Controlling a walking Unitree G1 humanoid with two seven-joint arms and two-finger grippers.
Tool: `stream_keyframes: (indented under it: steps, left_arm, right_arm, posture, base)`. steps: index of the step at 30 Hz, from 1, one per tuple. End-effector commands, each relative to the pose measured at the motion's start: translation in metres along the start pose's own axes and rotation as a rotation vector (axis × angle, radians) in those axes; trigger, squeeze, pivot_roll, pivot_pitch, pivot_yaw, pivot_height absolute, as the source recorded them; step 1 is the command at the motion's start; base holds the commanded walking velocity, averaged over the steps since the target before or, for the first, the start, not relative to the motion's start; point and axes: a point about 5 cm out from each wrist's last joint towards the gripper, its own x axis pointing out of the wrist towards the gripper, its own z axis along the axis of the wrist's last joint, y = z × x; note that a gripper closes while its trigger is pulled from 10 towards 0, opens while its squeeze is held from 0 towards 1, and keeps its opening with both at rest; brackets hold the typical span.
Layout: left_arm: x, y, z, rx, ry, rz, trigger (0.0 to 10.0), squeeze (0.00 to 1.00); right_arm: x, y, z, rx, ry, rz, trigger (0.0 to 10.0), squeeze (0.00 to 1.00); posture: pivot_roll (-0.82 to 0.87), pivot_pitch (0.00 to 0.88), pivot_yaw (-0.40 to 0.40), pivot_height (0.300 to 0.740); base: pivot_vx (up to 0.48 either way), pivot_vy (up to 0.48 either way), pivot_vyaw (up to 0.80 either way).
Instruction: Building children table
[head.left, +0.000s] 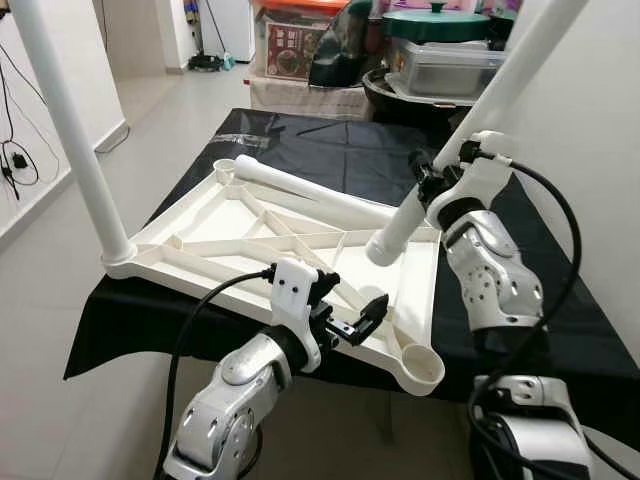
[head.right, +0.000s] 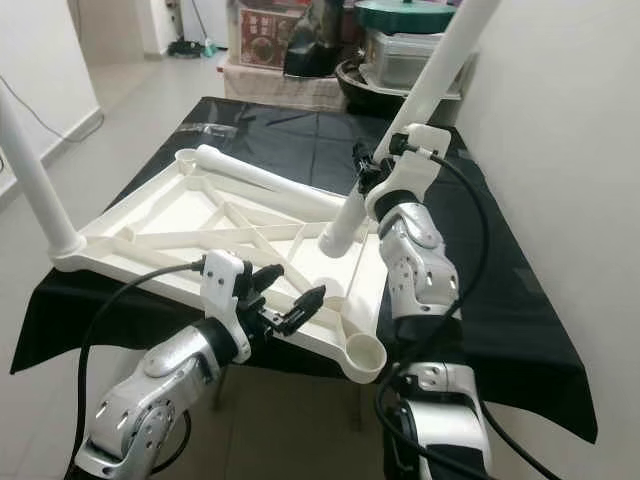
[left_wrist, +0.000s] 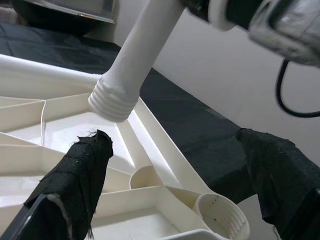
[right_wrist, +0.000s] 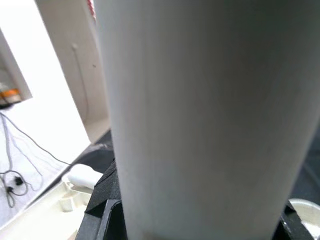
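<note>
A white plastic table top (head.left: 215, 215) lies upside down on a black-covered table. One white leg (head.left: 70, 130) stands upright in its near left corner. A second leg (head.left: 310, 195) lies across the far ribs. My right gripper (head.left: 437, 180) is shut on a third, tilted leg (head.left: 500, 80), whose threaded end (left_wrist: 112, 102) hangs just above the right side of the top. The near right corner socket (head.left: 420, 368) is empty. My left gripper (head.left: 355, 322) is open at the top's near edge, a little left of that socket (left_wrist: 220, 215), holding nothing.
The black cloth (head.left: 330, 140) hangs over the table's edges. Boxes, a pot and a metal tray (head.left: 440, 50) are stacked behind the table. A white wall (head.left: 600, 150) runs close along the right side. Tiled floor (head.left: 60, 330) lies open to the left.
</note>
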Motion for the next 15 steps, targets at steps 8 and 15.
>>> stream_keyframes:
  steps: [8, 15]
  left_arm:
    - [-0.009, -0.013, 0.002, -0.018, 0.017, -0.008, 10.0, 0.00]
    - [-0.018, -0.006, 0.001, 0.024, 0.033, 0.045, 10.0, 0.00]
  right_arm:
    - [-0.002, -0.001, -0.004, 0.074, -0.003, 0.034, 10.0, 0.00]
    - [-0.024, 0.014, 0.021, -0.010, -0.103, 0.225, 10.0, 0.00]
  posture:
    - [0.06, 0.124, -0.144, 0.740]
    - [0.05, 0.128, -0.136, 0.740]
  base:
    - [0.000, 0.000, 0.00]
    - [0.000, -0.046, 0.00]
